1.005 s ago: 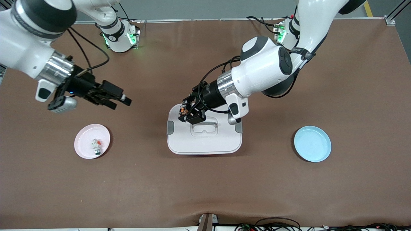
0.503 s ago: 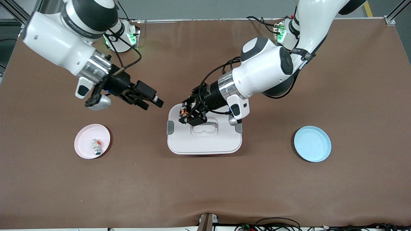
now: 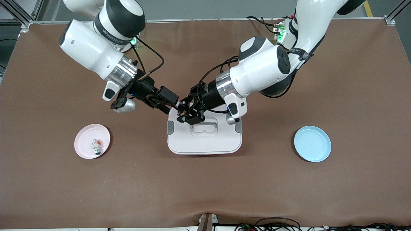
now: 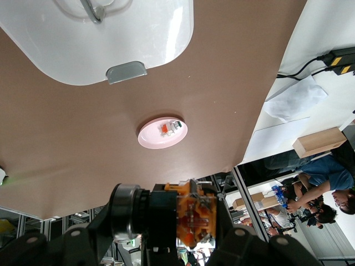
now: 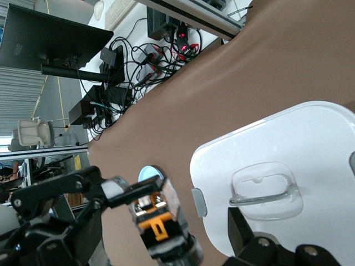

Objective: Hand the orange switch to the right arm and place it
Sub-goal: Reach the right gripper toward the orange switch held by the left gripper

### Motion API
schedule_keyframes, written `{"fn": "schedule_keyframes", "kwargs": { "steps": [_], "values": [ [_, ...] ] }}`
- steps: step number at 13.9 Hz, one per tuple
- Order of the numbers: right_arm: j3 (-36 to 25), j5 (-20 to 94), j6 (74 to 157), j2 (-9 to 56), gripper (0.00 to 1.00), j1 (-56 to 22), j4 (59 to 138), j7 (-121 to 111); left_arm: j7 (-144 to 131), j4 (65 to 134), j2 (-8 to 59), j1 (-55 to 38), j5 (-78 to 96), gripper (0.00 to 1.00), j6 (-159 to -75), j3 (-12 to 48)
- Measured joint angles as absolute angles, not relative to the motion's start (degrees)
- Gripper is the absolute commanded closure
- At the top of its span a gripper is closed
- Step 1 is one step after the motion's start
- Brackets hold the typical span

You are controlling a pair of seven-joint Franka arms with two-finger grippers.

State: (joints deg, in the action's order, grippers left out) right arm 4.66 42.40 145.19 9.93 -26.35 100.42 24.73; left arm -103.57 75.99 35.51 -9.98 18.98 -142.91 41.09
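Observation:
The orange switch, a tiny black block with an orange centre and a silver barrel, hangs over the corner of the white lidded box. My left gripper is shut on it. The left wrist view shows the switch clamped between the fingers. The right arm reaches in from its end of the table. Its gripper meets the left one, open. In the right wrist view the switch sits between the spread right fingers, which are apart from it.
A pink plate holding a small white-and-orange part lies toward the right arm's end. A blue plate lies toward the left arm's end. The white box has a clear handle and grey clips.
The right arm has swung from its end of the table toward the middle, bringing its open gripper up to the switch. The left gripper has barely moved and still holds the switch.

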Motion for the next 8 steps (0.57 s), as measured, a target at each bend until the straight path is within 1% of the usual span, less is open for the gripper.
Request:
{"fn": "schedule_keyframes", "kwargs": {
  "steps": [2, 8],
  "values": [
    [4.56, 42.39, 145.58, 10.58, 0.0, -26.8, 99.96, 25.21, -103.59, 75.99, 35.65, -9.94, 18.98, 0.91, -142.26, 40.92],
    [4.39, 40.53, 145.78, 11.46, 0.0, -27.0, 99.67, 25.15, -103.59, 75.99, 35.79, -9.97, 18.97, 0.92, -136.09, 40.82]
  ]
}}
